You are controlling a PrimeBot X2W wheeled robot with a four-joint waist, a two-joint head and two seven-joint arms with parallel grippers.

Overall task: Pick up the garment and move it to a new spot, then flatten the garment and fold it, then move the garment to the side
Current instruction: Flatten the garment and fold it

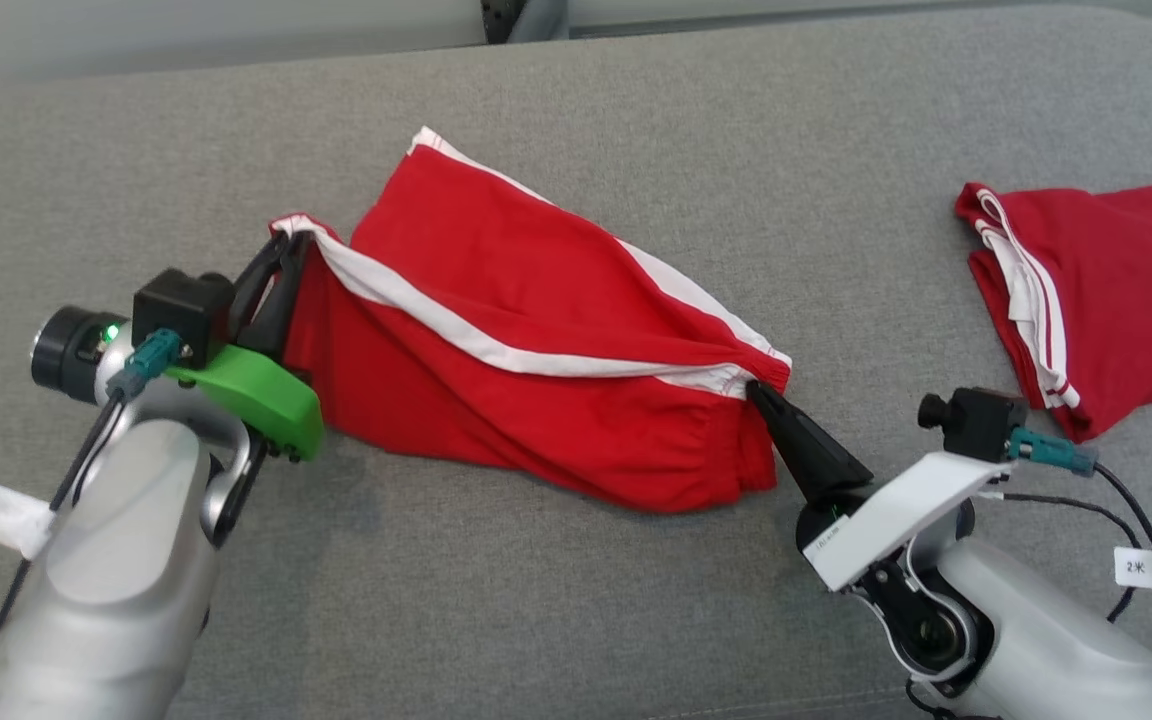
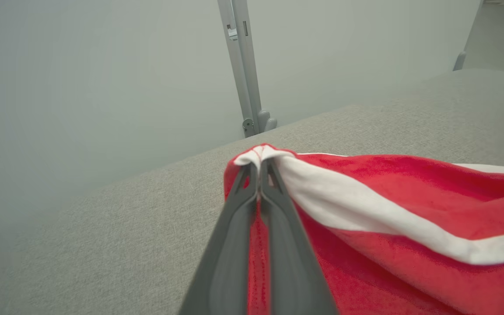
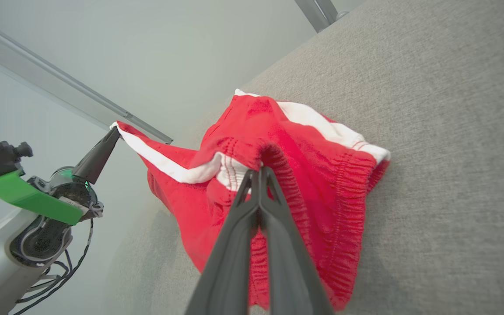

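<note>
Grey fabric covers the worktop [image 1: 576,120] beneath our red, white-striped garment [image 1: 536,380], stretched between both arms with its underside hidden. A second red cloth [image 1: 1106,290] is cut off at the right edge. Our left tool [image 1: 284,245] and right tool [image 1: 756,390] each clench one end of the garment.

Left pincer [image 1: 283,245] clamped tight, aimed up-right in head view; right pincer [image 1: 757,391] clamped tight, aimed up-left.

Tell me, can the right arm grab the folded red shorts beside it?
Probably not yet. The folded shorts lie close to the right arm with bare cushion between, so the way is free, but its jaws are shut on the other shorts. It would likely have to let go first.
</note>
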